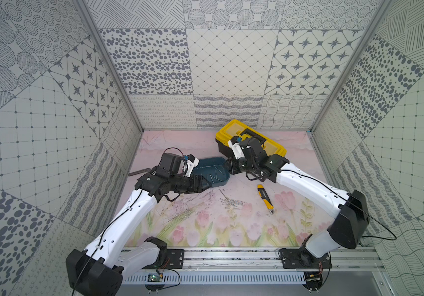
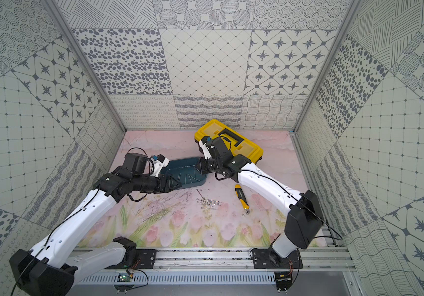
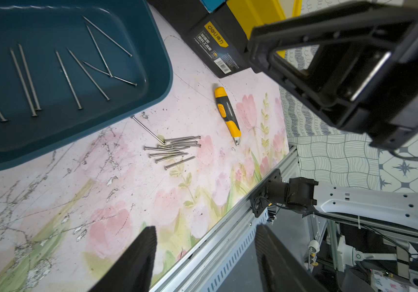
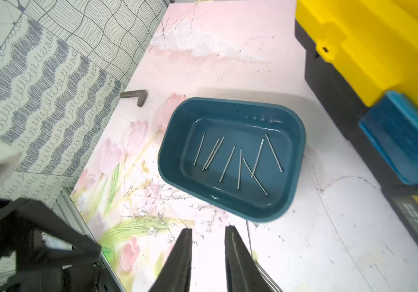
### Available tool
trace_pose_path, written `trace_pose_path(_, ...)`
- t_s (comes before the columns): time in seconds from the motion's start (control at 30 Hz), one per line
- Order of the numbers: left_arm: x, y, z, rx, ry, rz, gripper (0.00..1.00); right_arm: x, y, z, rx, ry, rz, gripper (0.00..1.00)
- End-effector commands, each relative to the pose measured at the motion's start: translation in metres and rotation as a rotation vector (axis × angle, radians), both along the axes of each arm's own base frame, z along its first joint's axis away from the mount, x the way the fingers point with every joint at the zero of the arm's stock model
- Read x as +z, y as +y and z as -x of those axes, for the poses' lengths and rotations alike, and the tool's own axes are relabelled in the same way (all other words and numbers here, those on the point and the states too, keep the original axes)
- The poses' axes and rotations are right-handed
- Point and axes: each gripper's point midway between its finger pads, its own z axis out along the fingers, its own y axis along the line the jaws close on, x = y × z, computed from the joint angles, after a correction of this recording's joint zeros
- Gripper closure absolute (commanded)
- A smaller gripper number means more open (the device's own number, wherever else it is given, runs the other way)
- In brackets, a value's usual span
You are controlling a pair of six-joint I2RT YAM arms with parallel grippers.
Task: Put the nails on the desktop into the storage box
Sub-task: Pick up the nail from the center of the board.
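Observation:
The teal storage box [image 1: 212,165] [image 2: 189,166] sits mid-desktop with several nails [image 3: 73,78] [image 4: 238,161] lying flat inside it. A loose pile of nails [image 1: 232,203] [image 2: 209,202] [image 3: 175,149] rests on the pink tulip desktop [image 1: 205,223] in front of the box, and a single nail [image 3: 147,129] lies beside the box's near wall. My left gripper [image 1: 201,185] [image 3: 205,231] hovers at the box's near left corner, open and empty. At the box's right end my right gripper [image 1: 228,165] [image 4: 208,228] stands open, nothing between its fingers.
A yellow-lidded black toolbox [image 1: 231,128] [image 2: 205,130] [image 4: 367,50] stands behind the right arm. A yellow-and-black utility knife [image 1: 264,198] [image 2: 241,198] [image 3: 228,113] lies right of the nail pile. A dark L-shaped bar [image 1: 139,171] [image 4: 135,96] lies near the left wall.

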Motion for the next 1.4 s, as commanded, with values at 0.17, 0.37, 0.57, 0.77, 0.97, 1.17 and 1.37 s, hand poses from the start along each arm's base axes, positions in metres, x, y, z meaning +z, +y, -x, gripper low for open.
trace_pose_path(0.17,-0.014,-0.03,0.01,-0.298,-0.148,-0.112,0.01,0.013,-0.075,0.043,-0.009,-0.236,0.117,0.67)
trace_pose_path(0.37,-0.039,-0.046,0.018,-0.549,-0.308,-0.33,0.01,0.018,-0.111,0.074,-0.072,-0.274,0.044,0.59)
trace_pose_path(0.57,-0.044,-0.066,0.03,-0.781,-0.471,-0.369,0.01,0.01,-0.125,0.094,-0.085,-0.24,-0.008,0.54)
trace_pose_path(0.77,-0.059,-0.074,0.034,-0.947,-0.517,-0.394,0.08,0.004,-0.139,0.1,-0.159,-0.197,-0.03,0.53)
trace_pose_path(0.97,-0.086,-0.068,0.031,-1.131,-0.64,-0.526,0.1,0.003,-0.14,0.103,-0.187,-0.151,-0.056,0.53)
trace_pose_path(1.17,-0.103,-0.064,0.036,-1.327,-0.717,-0.553,0.13,0.005,-0.135,0.105,-0.178,-0.133,-0.078,0.53)
trace_pose_path(1.37,-0.12,-0.064,0.023,-1.403,-0.785,-0.614,0.15,0.004,-0.13,0.109,-0.166,-0.115,-0.091,0.53)
